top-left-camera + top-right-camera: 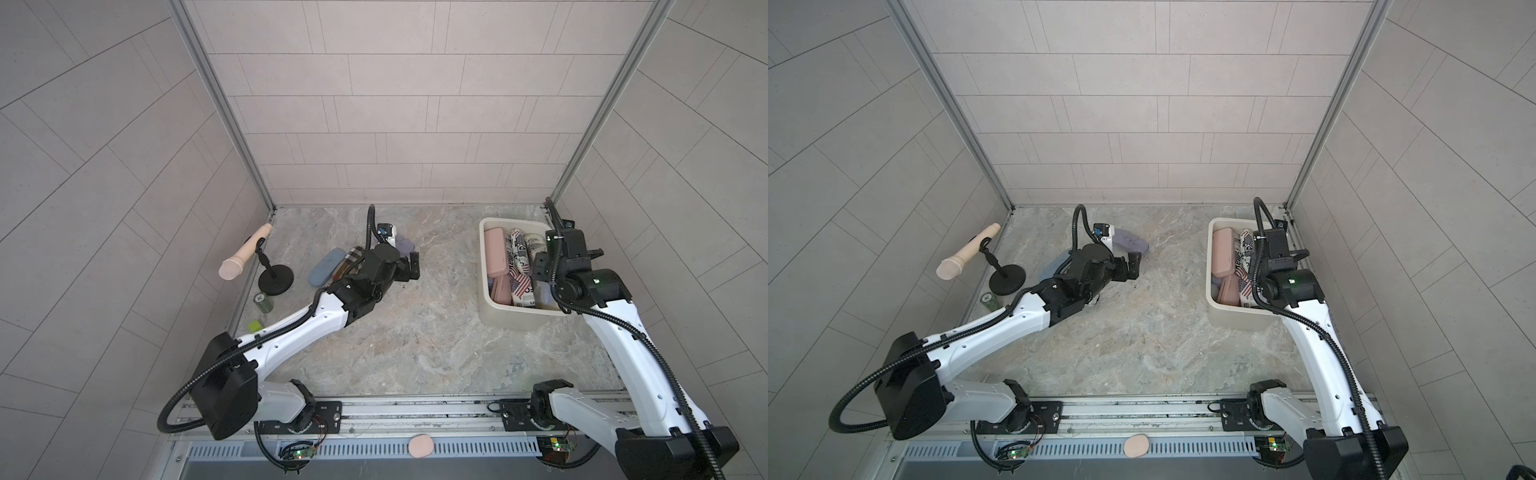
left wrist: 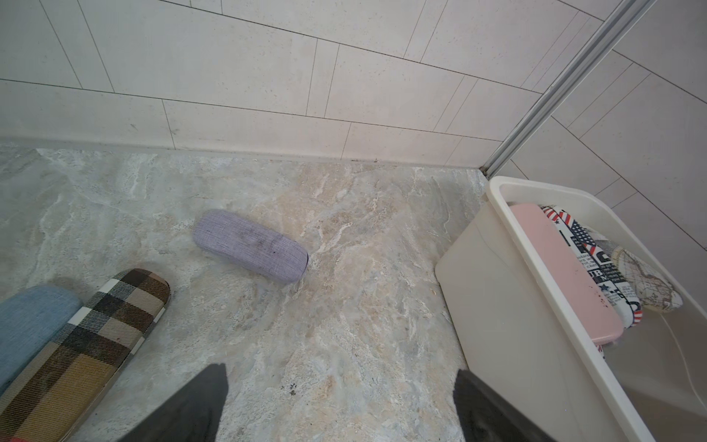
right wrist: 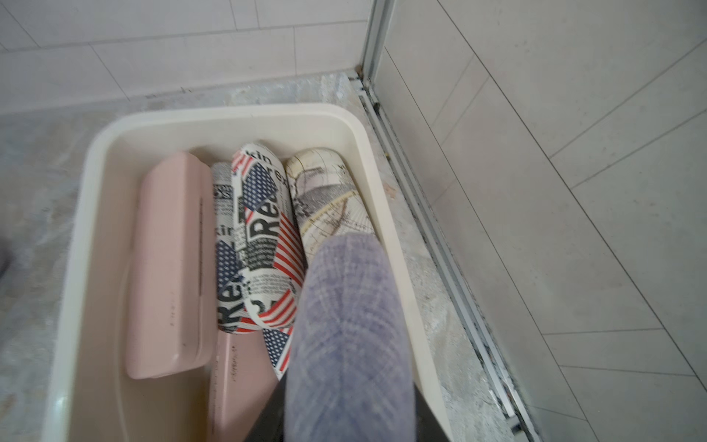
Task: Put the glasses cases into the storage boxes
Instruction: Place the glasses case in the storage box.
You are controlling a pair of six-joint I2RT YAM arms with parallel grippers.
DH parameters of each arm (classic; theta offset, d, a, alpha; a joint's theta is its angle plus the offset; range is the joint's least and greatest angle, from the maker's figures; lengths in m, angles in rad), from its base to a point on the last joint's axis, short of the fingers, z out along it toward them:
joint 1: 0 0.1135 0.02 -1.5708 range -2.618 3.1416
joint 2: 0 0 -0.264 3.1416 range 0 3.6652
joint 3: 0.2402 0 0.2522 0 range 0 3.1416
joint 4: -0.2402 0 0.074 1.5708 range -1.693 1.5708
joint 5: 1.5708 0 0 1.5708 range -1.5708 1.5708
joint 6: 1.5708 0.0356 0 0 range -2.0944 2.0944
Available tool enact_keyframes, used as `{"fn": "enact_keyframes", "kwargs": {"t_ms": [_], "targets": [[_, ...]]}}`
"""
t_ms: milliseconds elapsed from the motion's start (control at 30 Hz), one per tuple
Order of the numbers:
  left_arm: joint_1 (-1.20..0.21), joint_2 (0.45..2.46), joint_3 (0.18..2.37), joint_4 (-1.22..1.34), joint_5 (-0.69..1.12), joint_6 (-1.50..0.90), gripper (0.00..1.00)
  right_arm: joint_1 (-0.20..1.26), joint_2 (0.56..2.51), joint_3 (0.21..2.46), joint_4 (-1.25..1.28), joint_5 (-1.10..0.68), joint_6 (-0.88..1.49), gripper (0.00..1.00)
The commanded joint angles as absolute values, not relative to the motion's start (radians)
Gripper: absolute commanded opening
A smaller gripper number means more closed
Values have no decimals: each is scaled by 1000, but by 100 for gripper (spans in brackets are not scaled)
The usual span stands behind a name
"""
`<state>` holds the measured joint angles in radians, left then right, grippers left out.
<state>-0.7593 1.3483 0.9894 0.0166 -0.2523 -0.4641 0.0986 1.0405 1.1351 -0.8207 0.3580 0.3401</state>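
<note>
right wrist: claw [image 3: 350,421] clamps lilac case [image 3: 344,306]

Overhead stereo pair, close wrist views share tub [image 3: 229,118]

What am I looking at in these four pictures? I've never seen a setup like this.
Two robot arms, mounted on a rail, work over a marble-look table. Each ends in a two-fingered gripper. The two wide pictures come from one camera head above, looking down on the whole scene. The other two come from cameras on the arms' wrists. The left gripper is open and empty above the table, where a lilac case, a plaid case and a blue case lie. The right gripper is shut on a violet case over the tub, which holds pink cases, flag-print cases and a map case. A microphone on a stand sits at the table's left edge.
</note>
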Motion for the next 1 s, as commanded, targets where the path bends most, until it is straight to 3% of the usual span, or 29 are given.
{"fn": "enact_keyframes", "kwargs": {"t_ms": [0,367,500,600,667,967], "targets": [[-753,1362,1017,1,-272,-489,100,94,1032,1087,-820,460,339,20],[-750,1368,1016,0,-269,-493,100,95,1089,968,-765,503,366,24],[-749,1367,1017,-1,-262,-496,100,95,1123,960,-785,510,394,31],[-750,1362,1003,18,-261,-491,100,96,1149,985,-786,519,357,49],[-749,1359,996,29,-264,-489,100,96,1169,1017,-796,508,356,54],[-750,1356,1004,15,-291,-463,100,109,1140,1042,-803,510,382,56]]}}
